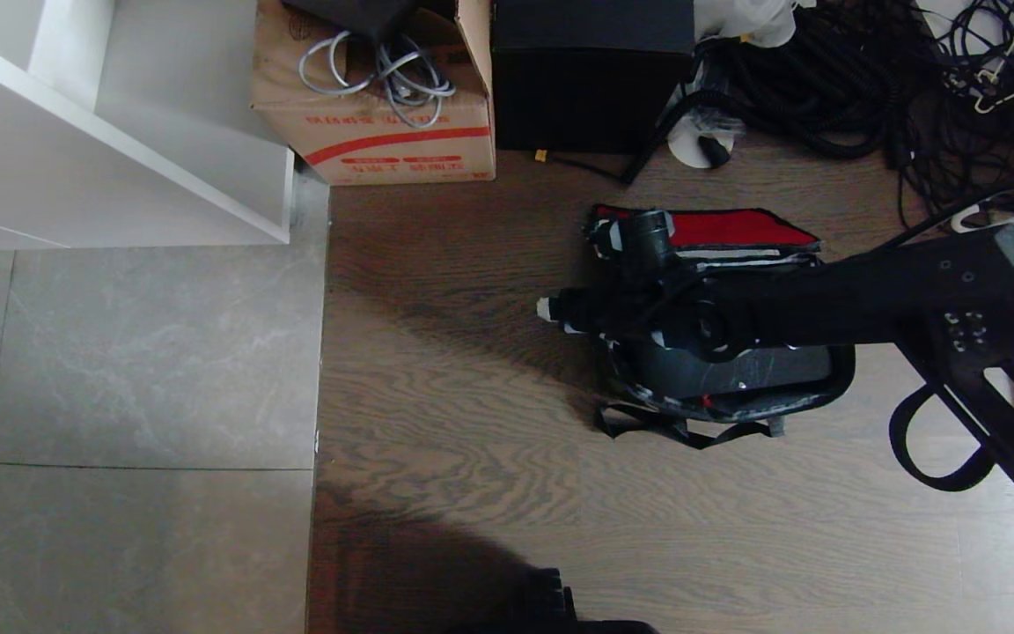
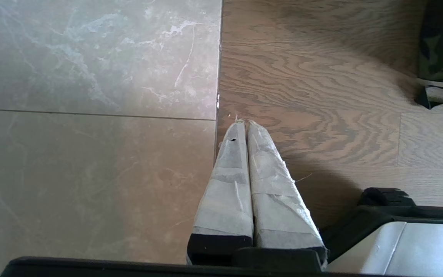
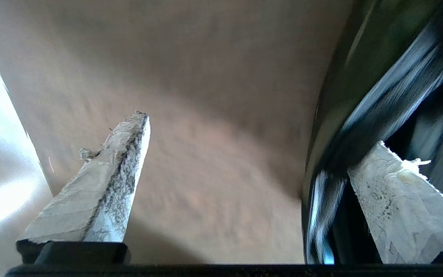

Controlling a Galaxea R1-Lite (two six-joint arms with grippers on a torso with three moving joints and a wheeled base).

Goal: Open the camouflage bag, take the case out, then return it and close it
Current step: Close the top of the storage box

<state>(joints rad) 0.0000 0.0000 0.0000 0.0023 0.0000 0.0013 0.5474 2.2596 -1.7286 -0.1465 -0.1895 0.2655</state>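
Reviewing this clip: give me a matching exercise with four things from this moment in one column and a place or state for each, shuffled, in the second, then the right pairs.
Things:
1. camouflage bag
2. right end effector
3. left end effector
4. cardboard box

Places or states:
A. fingers pressed together above the seam between tile and wood floor
B. holds grey cables, stands beside a tall black box
C. lies open on the wood floor, red panel showing
D. fingers spread wide, nothing between them, at the bag's edge

Pairs: 1-C, 2-D, 3-A, 4-B
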